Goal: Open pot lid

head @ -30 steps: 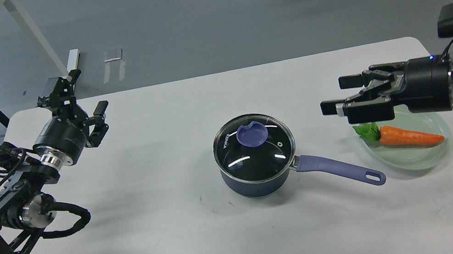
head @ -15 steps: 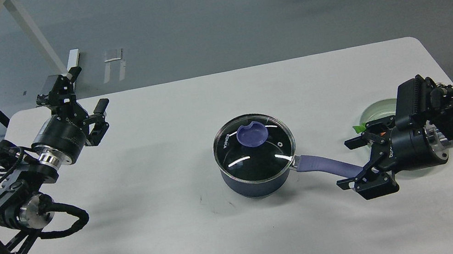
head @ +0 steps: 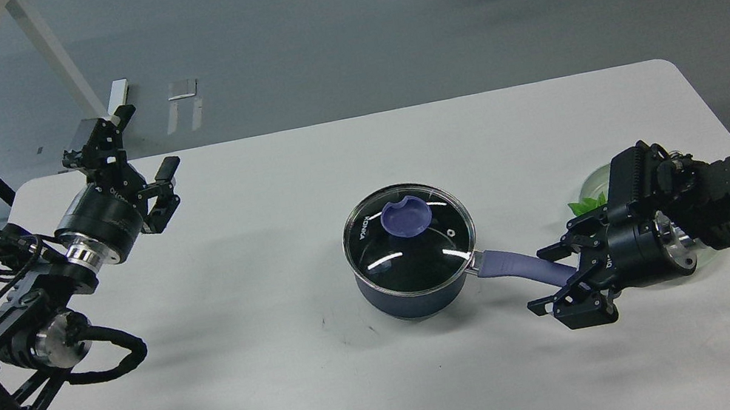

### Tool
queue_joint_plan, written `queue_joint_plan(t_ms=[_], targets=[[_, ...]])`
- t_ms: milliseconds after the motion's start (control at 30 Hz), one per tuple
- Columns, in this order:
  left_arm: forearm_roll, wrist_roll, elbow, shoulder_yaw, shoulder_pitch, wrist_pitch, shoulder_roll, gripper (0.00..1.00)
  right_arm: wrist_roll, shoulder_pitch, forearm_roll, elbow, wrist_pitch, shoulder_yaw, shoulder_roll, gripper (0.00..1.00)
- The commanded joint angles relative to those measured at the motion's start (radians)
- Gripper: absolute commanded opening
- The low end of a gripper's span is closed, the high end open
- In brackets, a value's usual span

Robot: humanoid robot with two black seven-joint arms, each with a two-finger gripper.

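Small dark navy-blue saucepan (head: 417, 286) at table (head: 340, 405) centre, its round clear glass lid (head: 409, 242) seated on the rim. Long lavender-blue handle (head: 523, 268) points to 4 o'clock. Right gripper (head: 556, 276), jaws spread, straddles the handle's far end and is closing. Left gripper (head: 145, 150), at 10 o'clock, is parted, empty.

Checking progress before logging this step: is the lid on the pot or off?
On. The lid sits flat on the pot, its rim matching the pot's edge.
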Motion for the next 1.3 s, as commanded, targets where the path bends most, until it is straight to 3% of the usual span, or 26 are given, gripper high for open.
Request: queue_joint_plan(t_ms=[0, 367, 500, 633, 800, 900, 1067, 1267], targets=[[0.0, -0.001, 0.0, 0.0, 0.001, 0.001, 0.0, 0.99, 0.0, 0.0, -0.003, 0.0, 0.003, -0.002, -0.003, 0.52], [0.076, -0.001, -0.015, 0.0, -0.011, 0.003, 0.003, 0.99, 0.0, 0.0, -0.004, -0.008, 0.003, -0.002, -0.007, 0.29], [0.317, -0.007, -0.038, 0.001, -0.046, -0.005, 0.012, 0.99, 0.0, 0.0, -0.004, -0.009, 0.003, -0.002, -0.007, 0.27], [0.539, -0.08, -0.088, 0.012, -0.109, -0.023, 0.017, 0.99, 0.0, 0.0, -0.003, -0.009, 0.003, 0.0, -0.006, 0.27], [0.932, -0.08, -0.175, 0.179, -0.293, -0.062, 0.031, 0.99, 0.0, 0.0, -0.003, -0.009, 0.003, 0.0, -0.004, 0.27], [1.217, -0.08, -0.195, 0.334, -0.414, -0.036, 0.019, 0.99, 0.0, 0.0, -0.003, -0.009, 0.003, -0.002, -0.004, 0.27], [1.529, -0.08, -0.168, 0.543, -0.564, 0.131, -0.062, 0.99, 0.0, -0.003, -0.001, -0.009, 0.003, 0.0, -0.006, 0.27], [1.649, -0.08, -0.031, 0.669, -0.608, 0.213, -0.167, 0.99, 0.0, -0.003, -0.001, -0.009, 0.004, 0.0, -0.006, 0.27]])
